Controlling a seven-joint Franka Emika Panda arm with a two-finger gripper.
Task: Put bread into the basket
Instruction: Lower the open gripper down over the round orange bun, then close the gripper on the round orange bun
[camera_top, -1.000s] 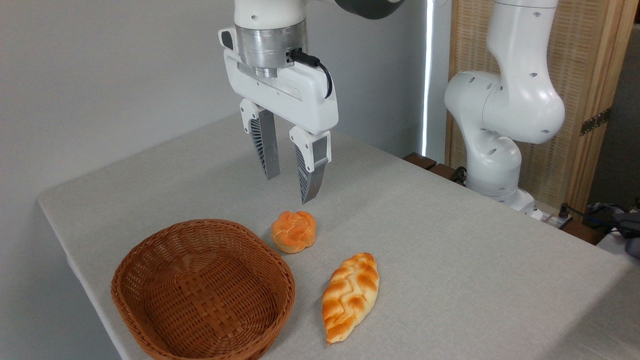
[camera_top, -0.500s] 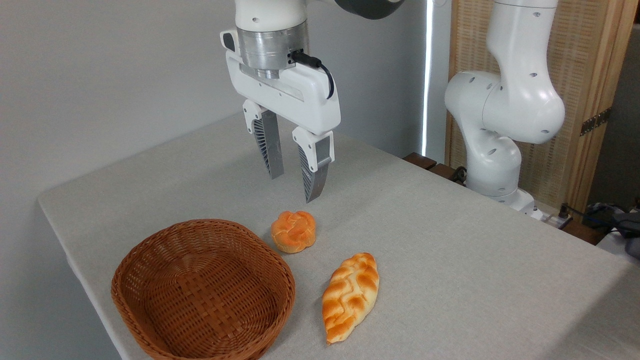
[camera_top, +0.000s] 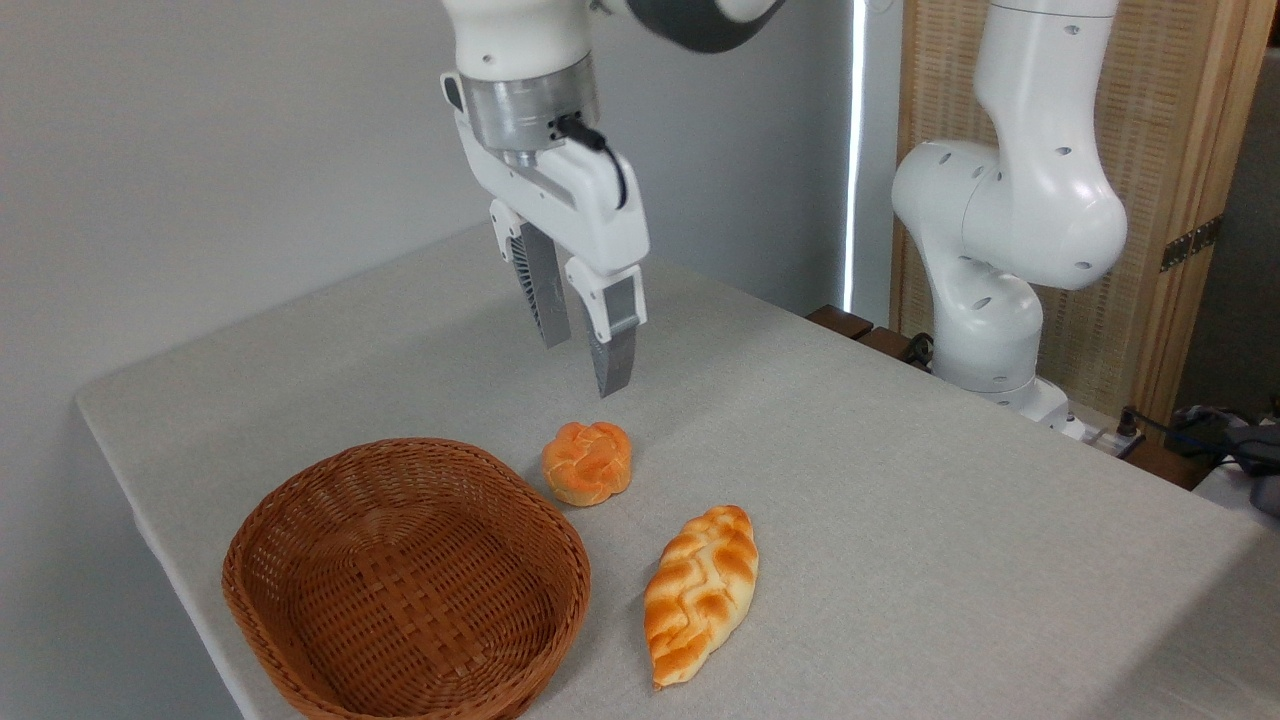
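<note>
The gripper (camera_top: 582, 360) hangs in the air above the counter (camera_top: 900, 500), its two fingers apart with nothing between them, pointing down above and slightly behind the bread (camera_top: 587, 463). The bread, a small round orange knotted bun, sits on the counter just beside the right rim of the basket (camera_top: 300, 630), which holds nothing. A longer golden braided loaf (camera_top: 700, 592) lies near the bun, closer to the front edge
</note>
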